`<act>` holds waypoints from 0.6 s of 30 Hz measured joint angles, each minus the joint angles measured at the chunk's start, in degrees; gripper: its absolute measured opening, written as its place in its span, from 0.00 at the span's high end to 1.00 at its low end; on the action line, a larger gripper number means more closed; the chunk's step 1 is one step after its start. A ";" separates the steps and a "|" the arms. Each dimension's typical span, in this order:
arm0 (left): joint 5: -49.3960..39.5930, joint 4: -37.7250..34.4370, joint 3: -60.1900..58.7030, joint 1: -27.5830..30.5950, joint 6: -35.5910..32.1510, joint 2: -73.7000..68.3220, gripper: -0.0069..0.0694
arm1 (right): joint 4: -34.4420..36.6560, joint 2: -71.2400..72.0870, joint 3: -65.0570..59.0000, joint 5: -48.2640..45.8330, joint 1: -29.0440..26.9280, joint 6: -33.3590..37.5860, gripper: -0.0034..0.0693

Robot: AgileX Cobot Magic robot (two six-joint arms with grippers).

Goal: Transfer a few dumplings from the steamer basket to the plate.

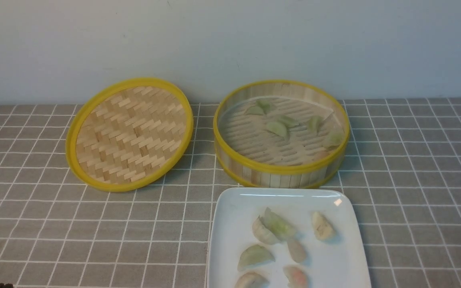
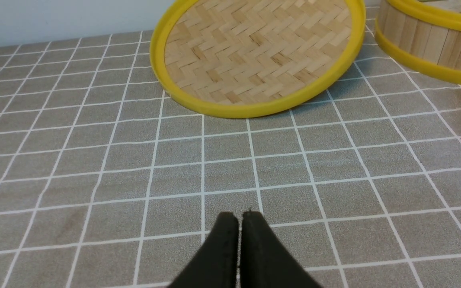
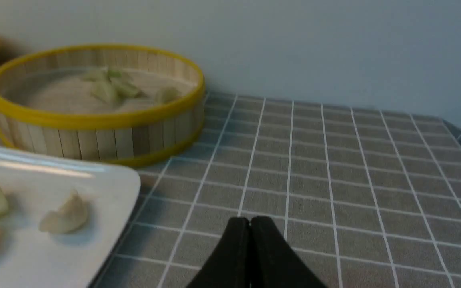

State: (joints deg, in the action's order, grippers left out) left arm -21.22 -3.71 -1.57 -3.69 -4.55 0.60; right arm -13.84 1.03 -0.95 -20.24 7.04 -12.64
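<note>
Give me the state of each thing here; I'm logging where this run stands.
steamer basket: uncovered, several dumplings inside.
lid: off, tilted, beside the basket.
plate: holds seven dumplings.
left gripper: shut, empty, over bare cloth.
right gripper: shut, empty, beside the plate.

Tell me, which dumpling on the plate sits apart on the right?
The whitish dumpling near the plate's right edge; the others cluster left of it.
</note>
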 joint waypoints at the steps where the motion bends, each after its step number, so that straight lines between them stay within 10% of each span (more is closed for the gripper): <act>1: 0.00 0.00 0.00 0.00 0.00 0.00 0.92 | -0.04 0.00 -0.45 0.02 -0.54 -0.25 0.97; 18: 0.00 0.00 0.00 0.00 0.00 0.00 0.92 | 0.46 0.00 -0.45 -0.58 -9.29 -4.90 0.97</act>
State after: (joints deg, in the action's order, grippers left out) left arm -21.22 -3.71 -1.57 -3.69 -4.55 0.60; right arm -13.38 1.03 -1.41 -20.82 -2.25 -17.55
